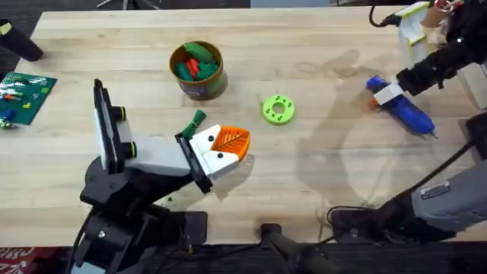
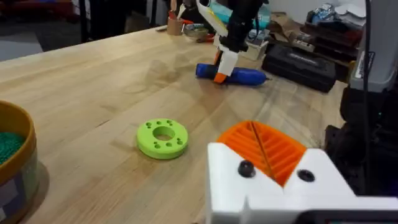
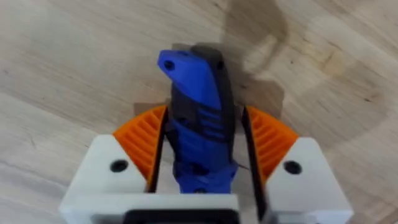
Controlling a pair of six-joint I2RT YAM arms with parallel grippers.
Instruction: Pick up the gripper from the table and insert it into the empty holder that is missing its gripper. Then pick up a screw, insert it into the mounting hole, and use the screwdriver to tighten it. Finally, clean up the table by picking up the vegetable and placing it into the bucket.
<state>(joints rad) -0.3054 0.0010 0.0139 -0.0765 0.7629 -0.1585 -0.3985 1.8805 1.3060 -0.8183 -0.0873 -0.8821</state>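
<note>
The blue-handled screwdriver (image 1: 407,113) lies on the table at the far right, its metal tip pointing toward the near edge. My right gripper (image 1: 389,95) is shut on its handle (image 3: 199,124), with an orange pad on each side. My left gripper (image 1: 234,144) hovers over the middle of the table, shut, with its orange pads (image 2: 264,146) pressed together and nothing between them. A small dark-green vegetable (image 1: 196,119) lies just behind the left gripper. The tan bucket (image 1: 199,85) stands at the back centre and holds green and red toy pieces. The screw is out of view.
A flat bright-green disc with holes (image 1: 278,109) lies right of the bucket, also the disc (image 2: 163,138). A green board (image 1: 24,94) rests at the left edge. A white and yellow frame (image 1: 415,27) stands at the back right corner.
</note>
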